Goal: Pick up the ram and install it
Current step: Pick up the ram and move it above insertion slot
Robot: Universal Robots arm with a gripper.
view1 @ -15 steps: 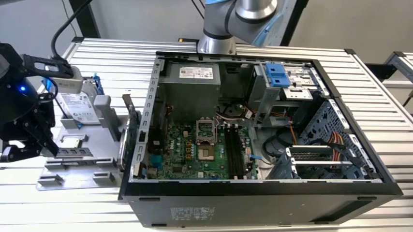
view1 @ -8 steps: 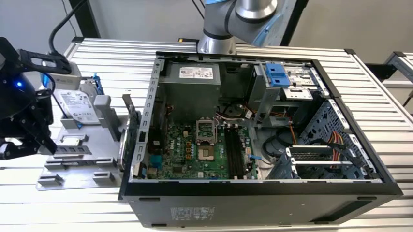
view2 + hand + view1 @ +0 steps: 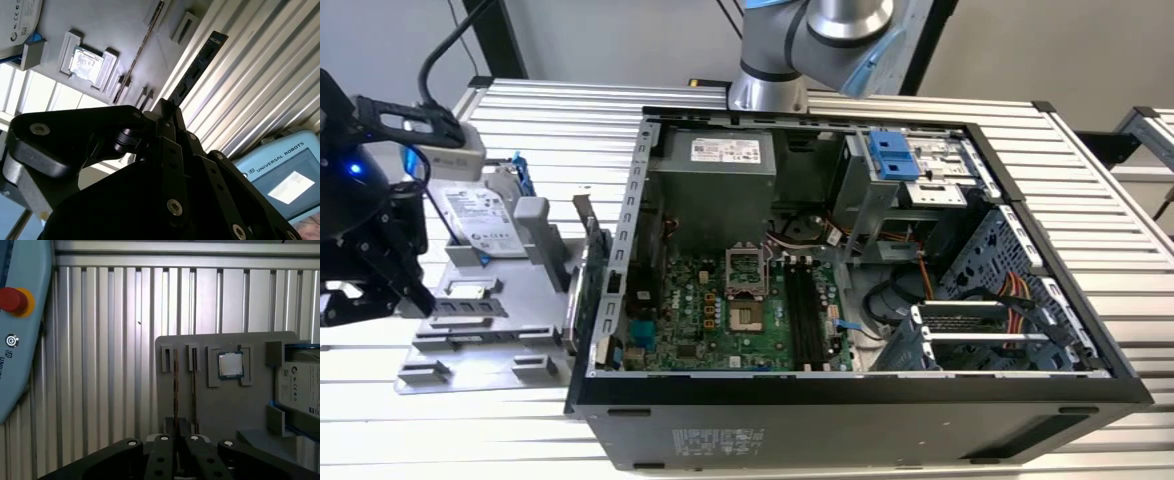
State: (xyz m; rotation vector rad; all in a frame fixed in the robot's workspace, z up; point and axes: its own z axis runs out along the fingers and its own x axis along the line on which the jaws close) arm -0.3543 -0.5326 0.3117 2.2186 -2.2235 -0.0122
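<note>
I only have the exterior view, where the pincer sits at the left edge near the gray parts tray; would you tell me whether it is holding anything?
Observer: Yes; the second wrist view shows the pincer shut on the ram, which juts out beyond it.
Operator: Is there another like it?
Observer: In the first wrist view a second thin stick stands on edge in the gray tray.
Operator: Anything else nearby?
Observer: A teach pendant with a red button lies on the ribbed table.
</note>
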